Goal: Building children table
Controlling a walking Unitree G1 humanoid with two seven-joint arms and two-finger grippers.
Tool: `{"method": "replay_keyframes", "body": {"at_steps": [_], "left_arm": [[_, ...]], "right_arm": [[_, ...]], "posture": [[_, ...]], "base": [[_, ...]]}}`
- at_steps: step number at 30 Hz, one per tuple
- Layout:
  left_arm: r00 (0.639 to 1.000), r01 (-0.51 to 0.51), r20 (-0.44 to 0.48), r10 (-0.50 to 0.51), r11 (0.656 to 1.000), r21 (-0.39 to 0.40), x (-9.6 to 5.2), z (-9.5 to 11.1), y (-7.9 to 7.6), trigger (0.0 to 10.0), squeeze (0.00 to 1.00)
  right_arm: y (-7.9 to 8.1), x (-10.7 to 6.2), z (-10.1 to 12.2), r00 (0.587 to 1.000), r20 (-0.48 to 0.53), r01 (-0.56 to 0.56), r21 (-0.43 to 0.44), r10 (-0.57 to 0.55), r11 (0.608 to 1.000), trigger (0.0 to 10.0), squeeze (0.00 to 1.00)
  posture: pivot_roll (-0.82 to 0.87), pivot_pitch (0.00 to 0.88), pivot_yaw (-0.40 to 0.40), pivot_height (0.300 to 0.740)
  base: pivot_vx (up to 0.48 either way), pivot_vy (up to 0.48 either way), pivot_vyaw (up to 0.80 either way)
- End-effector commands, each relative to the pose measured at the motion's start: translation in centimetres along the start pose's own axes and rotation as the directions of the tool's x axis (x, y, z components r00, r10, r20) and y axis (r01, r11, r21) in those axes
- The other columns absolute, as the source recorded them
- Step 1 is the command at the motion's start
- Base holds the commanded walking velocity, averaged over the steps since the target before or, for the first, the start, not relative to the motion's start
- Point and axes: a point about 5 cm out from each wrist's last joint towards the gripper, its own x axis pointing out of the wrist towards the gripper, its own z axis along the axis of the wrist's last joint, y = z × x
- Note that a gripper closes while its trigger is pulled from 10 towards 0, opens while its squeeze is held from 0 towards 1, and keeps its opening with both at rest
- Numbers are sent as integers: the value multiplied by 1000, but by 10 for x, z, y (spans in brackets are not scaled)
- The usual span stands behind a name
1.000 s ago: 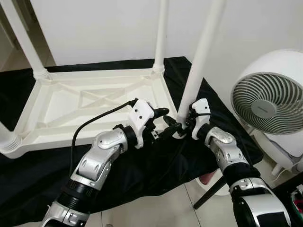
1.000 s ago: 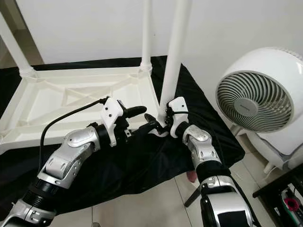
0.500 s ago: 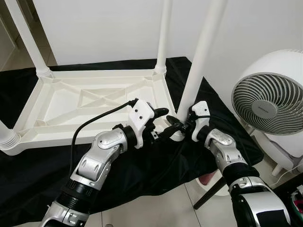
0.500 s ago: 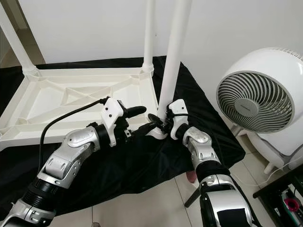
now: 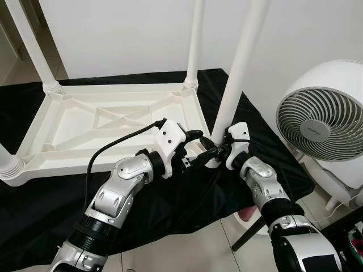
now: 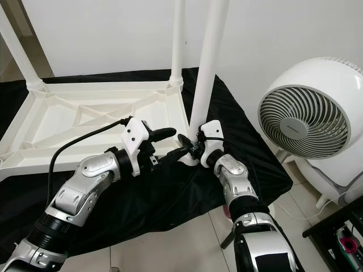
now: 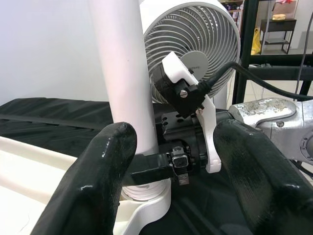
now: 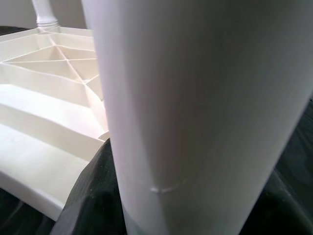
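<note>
The left gripper (image 5: 195,146) hovers with fingers (image 7: 95,178) spread wide, empty, aimed at the base of the near white table leg (image 5: 239,68) at its 3 o'clock. The right gripper (image 6: 191,149) clamps that leg just above its socket, fingers pressed on both sides of it. The upturned white tabletop (image 5: 108,122) lies on a black cloth (image 5: 170,204), ribbed underside up, legs rising from its corners. A white round fan (image 5: 326,122) stands at 3 o'clock of the leg, well apart.
</note>
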Motion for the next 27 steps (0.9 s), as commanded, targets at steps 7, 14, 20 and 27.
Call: {"method": "replay_keyframes", "body": {"at_steps": [7, 14, 20, 27], "left_arm": [[999, 32, -2, -32, 999, 3, 2, -2, -5, 10000, 0], [1000, 25, -1, -25, 1000, -2, 1, -3, -7, 10000, 0], [1000, 20, 3, -20, 1000, -8, 3, -4, -8, 10000, 0], [1000, 16, 6, -16, 1000, -3, 3, -4, -8, 10000, 0]], "right_arm": [[7, 2, -12, 980, -49, 197, 90, -193, 976, 0, 0], [17, 7, -10, 919, -35, 393, 110, -392, 913, 0, 0], [41, 14, -9, 920, -26, 392, 119, -392, 912, 0, 0], [35, 10, -11, 917, -35, 398, 96, -397, 912, 0, 0]], "posture": [[63, 7, -5, 740], [65, 5, -31, 740], [61, 0, -34, 740], [67, 0, -53, 740]], "base": [[0, 0, 0], [0, 0, 0], [0, 0, 0], [0, 0, 0]]}}
